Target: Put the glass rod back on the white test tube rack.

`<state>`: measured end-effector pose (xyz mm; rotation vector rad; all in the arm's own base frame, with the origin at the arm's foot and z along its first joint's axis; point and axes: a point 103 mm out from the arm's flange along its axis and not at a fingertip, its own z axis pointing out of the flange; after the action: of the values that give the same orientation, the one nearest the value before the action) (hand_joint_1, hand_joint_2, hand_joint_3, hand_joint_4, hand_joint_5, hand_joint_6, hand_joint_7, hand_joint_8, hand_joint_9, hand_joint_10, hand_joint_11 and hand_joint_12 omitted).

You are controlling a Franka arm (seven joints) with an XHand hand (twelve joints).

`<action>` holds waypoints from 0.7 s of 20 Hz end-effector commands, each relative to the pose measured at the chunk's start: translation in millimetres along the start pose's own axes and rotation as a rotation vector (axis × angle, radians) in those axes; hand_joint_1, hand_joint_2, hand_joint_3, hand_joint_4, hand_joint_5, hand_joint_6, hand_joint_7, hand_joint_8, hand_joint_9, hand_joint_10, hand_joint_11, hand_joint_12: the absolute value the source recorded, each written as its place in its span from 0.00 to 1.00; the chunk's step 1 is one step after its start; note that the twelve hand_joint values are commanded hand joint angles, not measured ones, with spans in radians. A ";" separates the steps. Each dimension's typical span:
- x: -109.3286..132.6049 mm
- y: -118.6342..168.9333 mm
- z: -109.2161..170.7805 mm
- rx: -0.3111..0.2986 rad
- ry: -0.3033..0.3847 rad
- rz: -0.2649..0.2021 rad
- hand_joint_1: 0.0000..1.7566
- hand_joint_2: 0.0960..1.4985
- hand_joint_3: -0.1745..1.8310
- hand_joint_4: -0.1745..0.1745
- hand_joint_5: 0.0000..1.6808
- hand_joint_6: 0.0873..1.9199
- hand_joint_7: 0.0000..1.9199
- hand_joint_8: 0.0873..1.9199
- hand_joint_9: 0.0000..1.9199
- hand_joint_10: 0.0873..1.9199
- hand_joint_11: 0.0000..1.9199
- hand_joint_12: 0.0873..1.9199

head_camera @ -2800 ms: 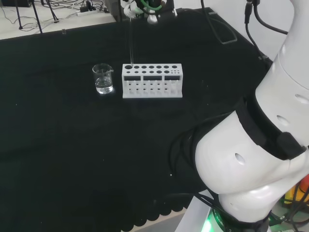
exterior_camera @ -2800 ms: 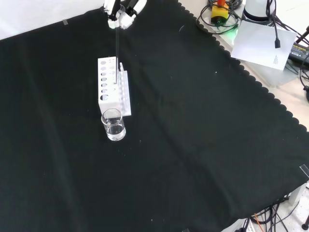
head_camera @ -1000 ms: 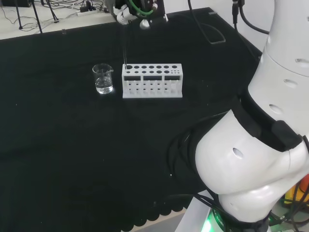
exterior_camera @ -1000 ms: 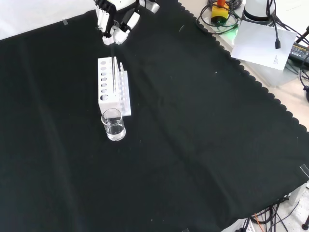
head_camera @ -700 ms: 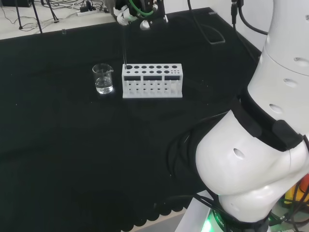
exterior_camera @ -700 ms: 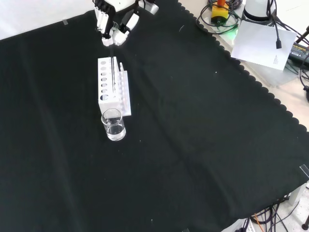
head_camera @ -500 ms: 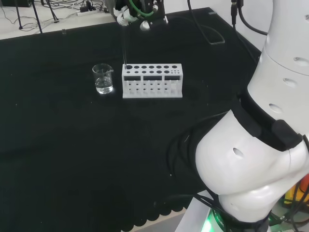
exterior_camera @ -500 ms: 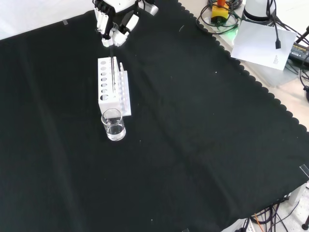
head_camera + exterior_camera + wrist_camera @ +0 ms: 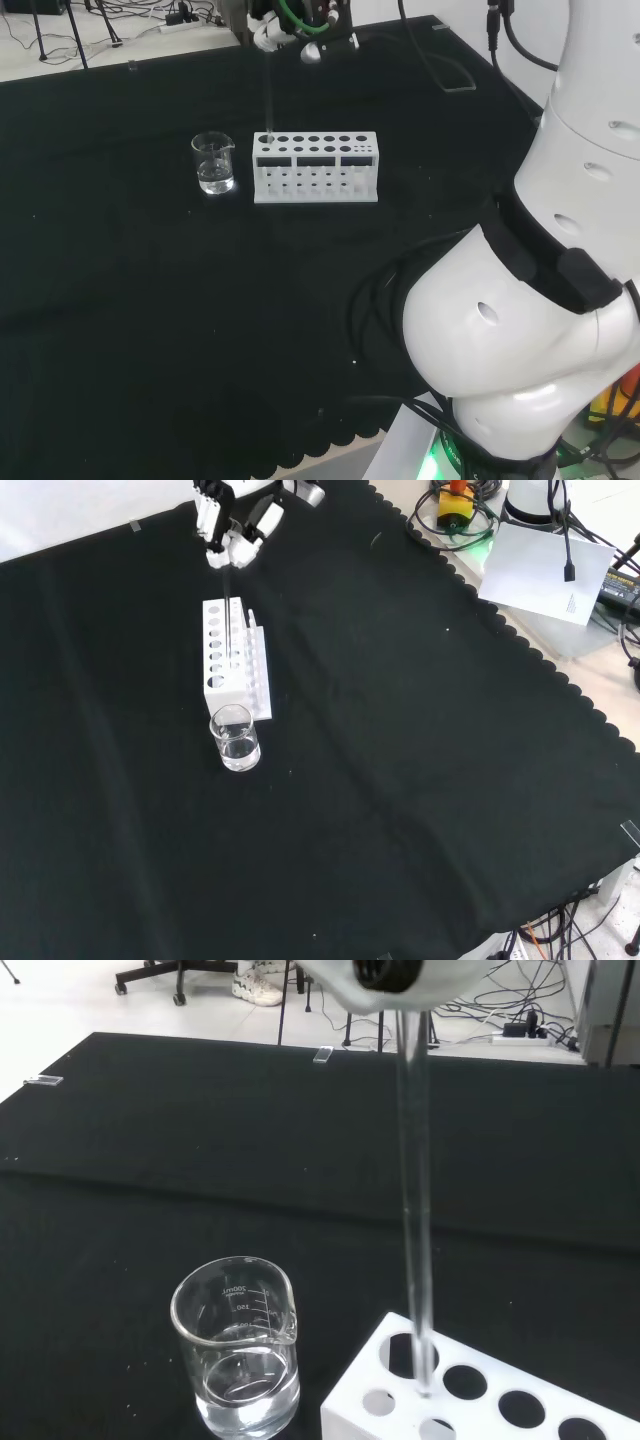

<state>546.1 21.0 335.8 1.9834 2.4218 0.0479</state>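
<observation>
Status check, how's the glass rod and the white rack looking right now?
Black and white hand shut on thin clear glass rod, upright. Rod tip near an end hole of white test tube rack, beside clear glass beaker. Nothing blocking.

White rack (image 9: 315, 166), clear beaker (image 9: 214, 163), black cloth (image 9: 150, 300)

White graduation marks and small volume figures on the glass beaker (image 9: 238, 1356), too fine to read surely.

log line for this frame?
hand: shut on glass rod | rod upright, tip at end hole of white rack | beaker beside rack, holds clear liquid
</observation>
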 end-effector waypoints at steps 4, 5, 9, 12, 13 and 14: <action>8.0 -3.9 -4.8 -0.007 -0.001 -0.007 0.74 0.69 0.09 0.00 0.67 0.20 0.59 0.54 0.84 0.43 0.83 0.42; 8.9 -3.8 -5.3 -0.007 -0.002 -0.008 0.74 0.69 0.09 0.00 0.67 0.20 0.59 0.54 0.84 0.43 0.83 0.42; 12.4 -2.9 -6.9 -0.014 -0.007 -0.010 0.74 0.69 0.09 0.00 0.67 0.20 0.59 0.54 0.84 0.43 0.83 0.42; 14.4 -1.5 -4.9 -0.011 -0.008 -0.012 0.74 0.69 0.09 0.00 0.67 0.20 0.59 0.54 0.84 0.43 0.83 0.42; 14.5 -1.1 -3.6 -0.009 -0.004 -0.013 0.74 0.69 0.09 0.00 0.67 0.20 0.59 0.54 0.84 0.43 0.83 0.42; 14.6 -0.9 -2.6 -0.008 -0.004 -0.013 0.74 0.69 0.09 0.00 0.67 0.20 0.59 0.54 0.84 0.43 0.83 0.42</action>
<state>541.3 33.4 341.5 1.9631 2.4221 0.0553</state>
